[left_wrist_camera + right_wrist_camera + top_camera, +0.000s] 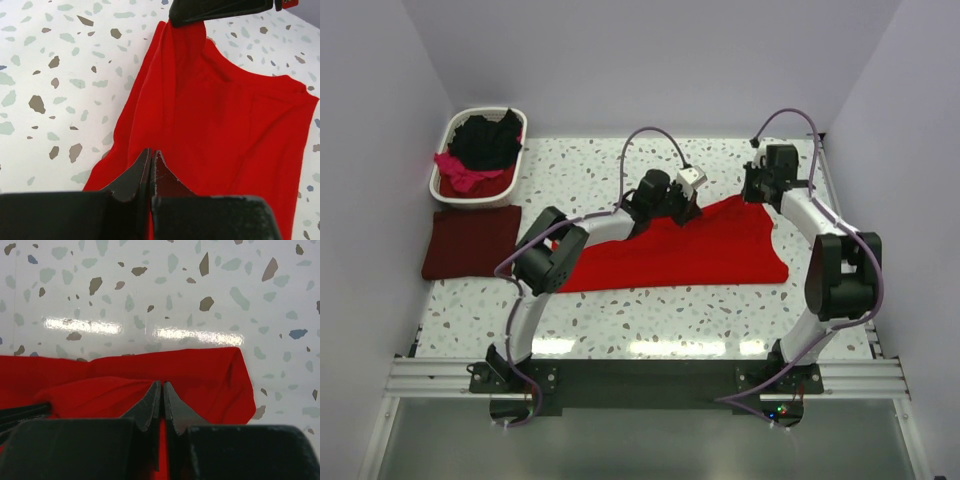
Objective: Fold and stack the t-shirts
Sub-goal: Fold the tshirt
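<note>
A bright red t-shirt [680, 255] lies spread across the middle of the table. My left gripper [682, 212] is shut on its far edge near the middle; red cloth shows between the fingers in the left wrist view [151, 152]. My right gripper [752, 190] is shut on the shirt's far right corner, cloth pinched between the fingers in the right wrist view [162, 385]. A dark maroon t-shirt [470, 242] lies folded at the left. A black shirt [488, 140] and a magenta-pink one [460, 172] sit in the basket.
A white plastic laundry basket [448, 130] stands at the far left corner, just behind the folded maroon shirt. Walls close in on the left, back and right. Speckled table shows in front of the red shirt [660, 315].
</note>
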Controlling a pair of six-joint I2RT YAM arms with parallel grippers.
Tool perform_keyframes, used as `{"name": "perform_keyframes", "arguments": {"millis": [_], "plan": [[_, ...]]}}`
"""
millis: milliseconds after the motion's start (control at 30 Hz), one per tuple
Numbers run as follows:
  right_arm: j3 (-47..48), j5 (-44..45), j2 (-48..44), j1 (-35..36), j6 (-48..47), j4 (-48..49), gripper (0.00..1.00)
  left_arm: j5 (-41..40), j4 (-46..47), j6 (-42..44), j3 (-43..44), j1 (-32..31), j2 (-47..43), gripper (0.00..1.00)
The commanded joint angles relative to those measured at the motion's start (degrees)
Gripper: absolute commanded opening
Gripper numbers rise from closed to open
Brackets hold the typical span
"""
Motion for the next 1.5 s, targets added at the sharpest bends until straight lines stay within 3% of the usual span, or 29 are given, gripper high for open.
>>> {"name": "perform_keyframes", "arguments": {"millis": [0,700,867,933,1000,1067,1167,1233,1467], "plan": [[-2.3,1.6,-4.3,-0.1,0.2,-0.3,0.05,3.0,1.3,-2.7,-1.9,0.5,-5.0,0.0],[-19.3,3.9,-15.4,0.0,6.3,1.4,0.06,5.5,-0.9,-6.3,-12.7,-3.4,-10.8,0.0],[-22.6,4.1,-17.5,-0.1,8.9,1.3,0.11,4.3,-2.9,-6.9,-14.2,-4.6,-11.9,0.0],[-24.3,4.2,-18.6,-0.1,9.4,1.4,0.23,4.3,-2.0,-8.1,-16.0,-4.9,-12.9,0.0],[-25.2,3.4,-20.6,0.0,10.2,1.4,0.28,4.2,-1.4,-9.1,-17.2,-5.0,-14.5,0.12],[-25.9,4.1,-23.2,0.0,12.0,0.3,0.41,3.8,-1.8,-9.8,-18.1,-5.3,-15.6,0.28],[-25.4,3.7,-27.1,-0.1,13.1,-0.8,0.54,3.9,-3.4,-11.7,-18.6,-6.3,-17.3,0.37],[-24.2,2.5,-28.0,-0.1,14.2,-0.7,0.56,3.4,-3.4,-12.8,-19.7,-6.5,-18.7,0.4],[-22.8,2.2,-24.7,-0.1,21.0,-3.0,0.47,-5.8,-8.4,-17.8,-21.9,-2.8,-26.8,0.63]]}}
